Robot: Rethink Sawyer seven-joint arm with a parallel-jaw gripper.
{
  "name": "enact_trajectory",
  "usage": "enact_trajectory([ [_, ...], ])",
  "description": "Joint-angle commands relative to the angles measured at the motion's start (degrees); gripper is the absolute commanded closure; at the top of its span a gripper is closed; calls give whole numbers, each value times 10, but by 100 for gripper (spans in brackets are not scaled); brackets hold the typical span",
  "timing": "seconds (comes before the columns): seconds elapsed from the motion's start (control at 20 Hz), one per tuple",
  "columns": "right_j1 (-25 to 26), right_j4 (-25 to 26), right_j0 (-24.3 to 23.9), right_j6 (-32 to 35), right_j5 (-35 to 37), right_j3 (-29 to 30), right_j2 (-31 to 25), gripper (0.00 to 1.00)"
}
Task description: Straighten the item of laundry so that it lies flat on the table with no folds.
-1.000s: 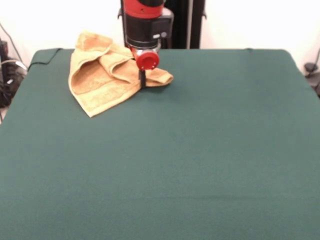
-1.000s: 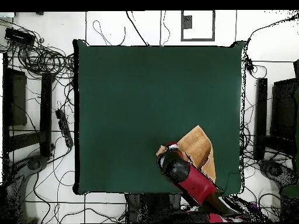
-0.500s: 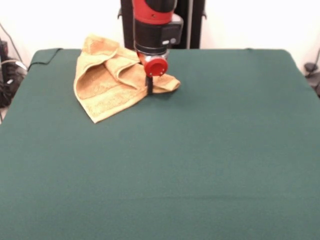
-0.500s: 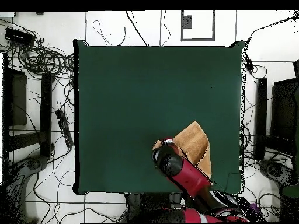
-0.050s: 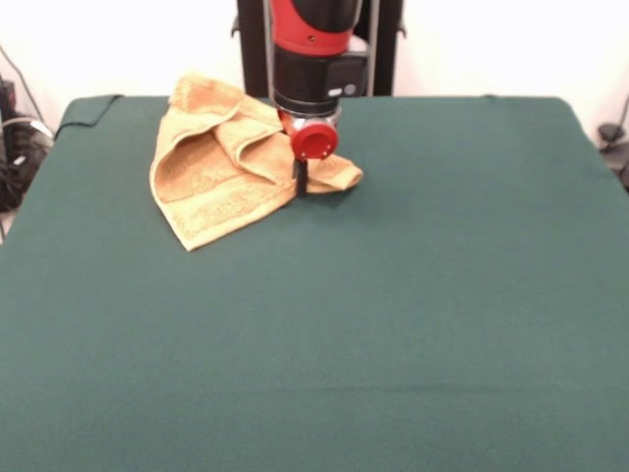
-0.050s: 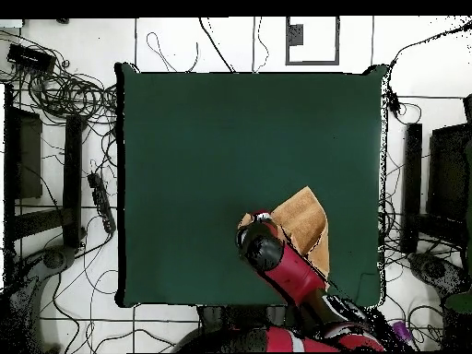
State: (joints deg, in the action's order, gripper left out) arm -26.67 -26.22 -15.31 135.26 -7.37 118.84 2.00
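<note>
Clearly towel bunched, several folds, at roughly 11 o'clock of table in front view, near far edge. Gripper down at towel's 3 o'clock corner, dark tip against cloth; whether pinched on corner or not, cannot tell. Terry judged light, limp, grippy: will drape and drag. Best hold: free corner, pull outward, low.
</note>
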Motion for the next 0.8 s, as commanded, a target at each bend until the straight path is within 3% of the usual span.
enact_trajectory([
  [0.05, 74, -83, 42, 138, 14, -105, -91, 100],
  [0.8, 87, -97, 34, 149, -14, -120, -112, 100],
])
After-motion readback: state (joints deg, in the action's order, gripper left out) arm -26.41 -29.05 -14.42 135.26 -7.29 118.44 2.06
